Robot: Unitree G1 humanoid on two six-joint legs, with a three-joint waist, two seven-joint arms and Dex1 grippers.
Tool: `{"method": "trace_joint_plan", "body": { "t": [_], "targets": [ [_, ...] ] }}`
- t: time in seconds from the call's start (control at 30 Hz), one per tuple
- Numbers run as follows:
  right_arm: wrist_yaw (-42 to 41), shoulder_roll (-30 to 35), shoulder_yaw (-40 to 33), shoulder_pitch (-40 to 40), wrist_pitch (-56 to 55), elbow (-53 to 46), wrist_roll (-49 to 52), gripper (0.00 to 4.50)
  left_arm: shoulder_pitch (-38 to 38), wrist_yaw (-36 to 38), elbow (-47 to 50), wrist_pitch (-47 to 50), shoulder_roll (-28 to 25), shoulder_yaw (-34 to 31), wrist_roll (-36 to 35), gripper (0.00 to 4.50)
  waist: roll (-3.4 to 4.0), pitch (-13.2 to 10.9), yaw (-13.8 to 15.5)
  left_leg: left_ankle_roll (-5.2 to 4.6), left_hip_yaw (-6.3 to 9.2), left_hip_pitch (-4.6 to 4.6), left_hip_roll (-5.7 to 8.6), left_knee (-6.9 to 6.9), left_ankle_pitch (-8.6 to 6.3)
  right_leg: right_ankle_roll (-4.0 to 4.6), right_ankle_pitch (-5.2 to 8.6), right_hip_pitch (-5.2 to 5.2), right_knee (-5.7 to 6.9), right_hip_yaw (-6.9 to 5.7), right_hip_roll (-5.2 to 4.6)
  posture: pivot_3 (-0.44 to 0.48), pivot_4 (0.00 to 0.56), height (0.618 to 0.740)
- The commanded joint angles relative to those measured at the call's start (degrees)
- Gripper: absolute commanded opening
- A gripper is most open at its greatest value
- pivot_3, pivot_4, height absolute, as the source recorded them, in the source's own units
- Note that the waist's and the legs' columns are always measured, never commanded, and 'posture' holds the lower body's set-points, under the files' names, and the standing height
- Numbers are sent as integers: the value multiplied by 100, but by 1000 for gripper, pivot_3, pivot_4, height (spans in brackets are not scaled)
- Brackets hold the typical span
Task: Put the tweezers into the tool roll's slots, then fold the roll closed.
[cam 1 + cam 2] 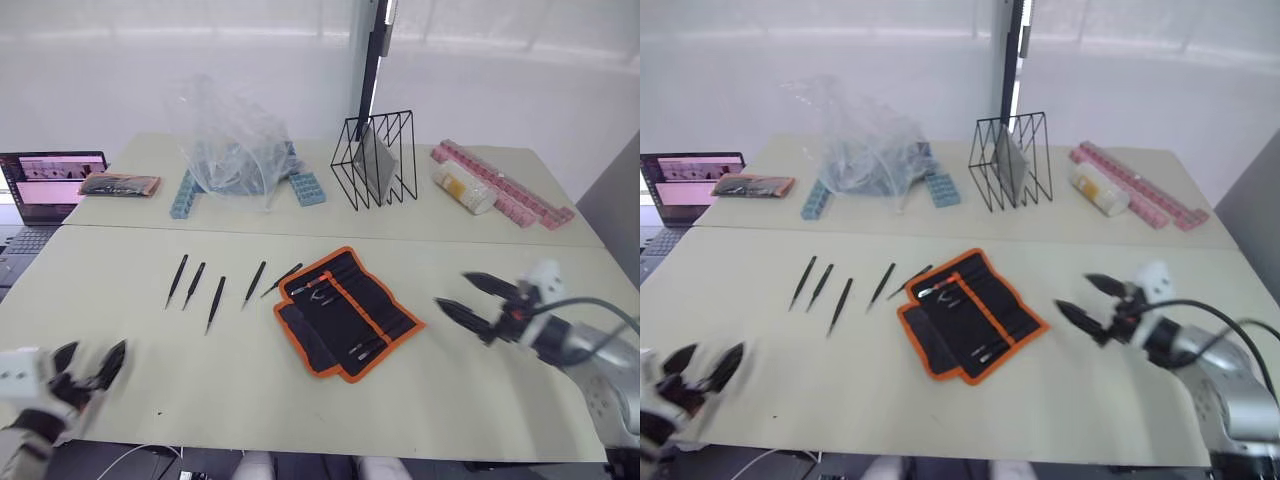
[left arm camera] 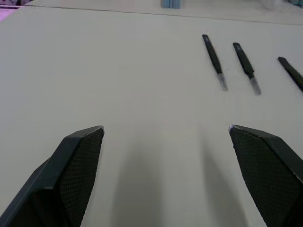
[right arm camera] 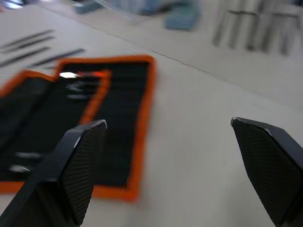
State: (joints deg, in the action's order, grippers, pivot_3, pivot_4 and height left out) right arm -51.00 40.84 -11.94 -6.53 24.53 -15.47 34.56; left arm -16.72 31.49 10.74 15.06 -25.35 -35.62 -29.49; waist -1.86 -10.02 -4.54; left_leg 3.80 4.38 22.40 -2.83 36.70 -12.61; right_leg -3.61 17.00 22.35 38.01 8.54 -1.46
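Several slim black tweezers (image 1: 215,303) lie in a loose row on the beige table, left of the tool roll (image 1: 345,312). The roll lies unfolded, black with orange edging, and small tools sit in some of its slots. My left gripper (image 1: 92,362) is open near the table's front left edge, short of the tweezers (image 2: 213,59), with nothing between its fingers (image 2: 80,161). My right gripper (image 1: 455,291) is open just right of the roll (image 3: 118,109), pointing toward it and holding nothing.
Along the back of the table stand a clear plastic bag (image 1: 235,145) over blue blocks (image 1: 185,195), a black wire rack (image 1: 378,160), pink blocks (image 1: 500,180) and a small orange-wrapped packet (image 1: 120,185). A laptop (image 1: 45,190) sits at the far left.
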Motion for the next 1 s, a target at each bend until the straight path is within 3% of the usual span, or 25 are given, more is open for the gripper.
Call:
{"method": "trace_joint_plan", "body": {
  "t": [0.03,0.2,0.43,1.0],
  "targets": [
    [-393,172,488,-321,336,-358,129,4477,378,-533,277,410,-132,172,70,4500,-13,1,64,0,5,0,-2,0,0,1,1,1,-3,-5,4,0,150,720],
    [-661,140,991,-790,400,-324,17,4477,1383,-993,-123,913,-365,669,370,4500,-16,-2,157,0,12,28,4,5,0,3,-2,11,-14,-19,-6,0,150,720],
    [-503,-50,1155,-871,406,-419,-82,4477,2053,-974,-768,1232,-562,1285,696,4500,-18,-2,163,0,15,32,4,5,0,24,-15,18,-9,-23,-5,0,150,720],
    [-283,-74,1069,-586,549,-624,-21,4477,3427,-273,-3112,376,-618,2431,1668,4500,25,12,272,5,20,1,7,6,5,5,-5,-13,0,-32,-7,0,150,720]
  ]
}}
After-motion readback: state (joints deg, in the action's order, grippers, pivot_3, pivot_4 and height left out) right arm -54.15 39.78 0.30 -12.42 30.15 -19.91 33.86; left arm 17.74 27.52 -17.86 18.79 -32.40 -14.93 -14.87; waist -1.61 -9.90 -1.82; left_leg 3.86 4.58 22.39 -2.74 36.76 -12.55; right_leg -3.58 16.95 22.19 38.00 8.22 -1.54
